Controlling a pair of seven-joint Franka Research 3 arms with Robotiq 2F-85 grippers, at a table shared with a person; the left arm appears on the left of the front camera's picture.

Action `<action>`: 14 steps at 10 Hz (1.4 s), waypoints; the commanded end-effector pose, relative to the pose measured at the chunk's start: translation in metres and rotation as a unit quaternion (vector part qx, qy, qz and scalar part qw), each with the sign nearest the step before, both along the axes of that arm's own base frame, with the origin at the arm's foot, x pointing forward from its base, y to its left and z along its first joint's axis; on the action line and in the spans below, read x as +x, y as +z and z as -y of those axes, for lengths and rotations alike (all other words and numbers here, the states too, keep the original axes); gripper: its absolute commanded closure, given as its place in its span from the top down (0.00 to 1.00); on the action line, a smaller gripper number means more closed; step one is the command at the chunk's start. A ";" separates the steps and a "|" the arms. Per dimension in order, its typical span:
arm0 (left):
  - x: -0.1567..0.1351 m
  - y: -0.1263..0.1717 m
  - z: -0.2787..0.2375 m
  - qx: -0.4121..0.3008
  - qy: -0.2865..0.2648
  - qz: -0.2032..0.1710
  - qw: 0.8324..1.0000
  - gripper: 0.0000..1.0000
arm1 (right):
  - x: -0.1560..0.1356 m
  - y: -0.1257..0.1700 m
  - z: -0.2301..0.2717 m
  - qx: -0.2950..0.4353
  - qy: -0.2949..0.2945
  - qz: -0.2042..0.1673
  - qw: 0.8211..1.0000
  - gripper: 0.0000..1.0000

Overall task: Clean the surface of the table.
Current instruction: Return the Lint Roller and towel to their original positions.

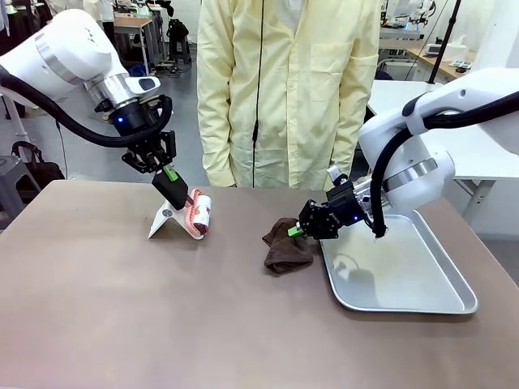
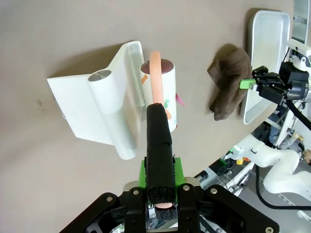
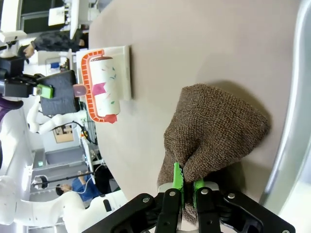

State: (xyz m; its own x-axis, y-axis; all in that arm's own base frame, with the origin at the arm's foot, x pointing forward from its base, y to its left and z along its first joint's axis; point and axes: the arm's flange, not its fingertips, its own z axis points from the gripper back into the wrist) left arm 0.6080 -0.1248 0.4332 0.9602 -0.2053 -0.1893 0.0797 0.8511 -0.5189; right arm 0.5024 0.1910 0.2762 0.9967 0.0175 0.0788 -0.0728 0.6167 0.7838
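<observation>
The greyish-brown table point(image 1: 162, 324) carries a lint roller point(image 1: 199, 213) with an orange frame and a white roll flecked with coloured bits. My left gripper point(image 1: 170, 174) is shut on its black handle point(image 2: 159, 145), and the roll point(image 2: 160, 92) rests against a white plastic stand point(image 2: 104, 102). A brown knitted cloth point(image 1: 285, 245) lies crumpled on the table just left of the tray. My right gripper point(image 1: 296, 232) is shut on the cloth's edge, and in the right wrist view the green pads point(image 3: 178, 178) pinch the cloth point(image 3: 214, 131).
A silver tray point(image 1: 405, 275) sits on the table at the right, under my right arm. A person in a pale yellow coat point(image 1: 288, 89) stands at the far edge. The near half of the table is bare.
</observation>
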 end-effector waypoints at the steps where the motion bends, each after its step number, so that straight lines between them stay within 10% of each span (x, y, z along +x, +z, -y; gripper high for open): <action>1: 0.010 0.004 0.005 0.024 0.008 -0.009 1.000 0.22 | 0.006 -0.002 0.004 0.021 -0.001 0.011 1.000 0.09; 11: 0.017 -0.005 0.005 0.041 0.012 -0.003 0.999 0.22 | 0.007 -0.007 0.004 0.036 0.007 0.009 0.999 0.09; 12: 0.017 -0.005 0.005 0.037 0.014 -0.005 0.999 0.77 | 0.007 -0.007 0.004 0.041 0.013 0.008 0.999 0.16; 13: 0.017 -0.005 0.006 0.039 0.013 -0.005 0.999 0.80 | 0.007 -0.007 0.004 0.044 0.011 0.008 0.999 0.65; 14: 0.017 -0.005 0.005 0.039 0.016 -0.003 0.999 1.00 | 0.007 -0.008 0.005 0.046 0.011 0.005 0.999 0.74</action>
State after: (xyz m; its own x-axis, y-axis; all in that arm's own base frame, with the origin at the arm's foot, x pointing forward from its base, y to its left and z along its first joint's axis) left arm 0.6210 -0.1280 0.4254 0.9618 -0.1812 -0.2052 0.0621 0.8744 -0.4813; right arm 0.5058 0.1876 0.2717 0.9969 0.0298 0.0725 -0.0766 0.5664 0.8205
